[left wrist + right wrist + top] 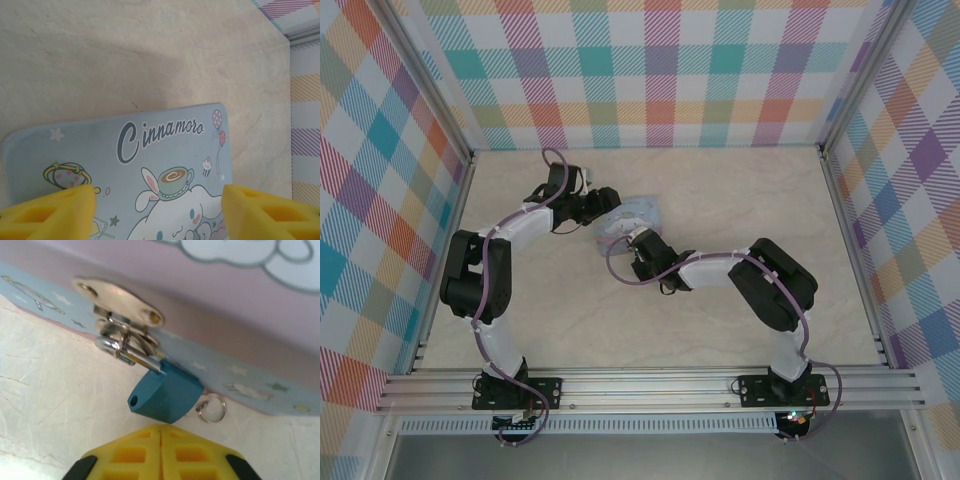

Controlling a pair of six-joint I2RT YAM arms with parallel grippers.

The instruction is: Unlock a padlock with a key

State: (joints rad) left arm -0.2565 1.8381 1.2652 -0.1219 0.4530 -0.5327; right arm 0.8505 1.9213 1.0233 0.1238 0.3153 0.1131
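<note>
- Padlock (165,395) hangs from the tin's (165,150) hasp (117,302).
- Right end effector (160,435) is pinched together just beside it; left end effector (159,207) stands apart over the tin.
- Risk: that pinch may hold no key, hard to tell, so unlocking fails.

Pale blue cartoon tin (645,212) is lying flat, lid up, near the middle of the beige marble-look worktop (740,190). Lid is showing "Cinnamoro" lettering, a white long-eared character wearing a cup, balloons, a cupcake and stars. Silver hasp plate (117,302) is sitting on the tin's side wall, two rivets showing. Pastel plaid walls (660,70) are enclosing the worktop on three sides. Aluminium rails (650,385) are running along the near edge.
</note>
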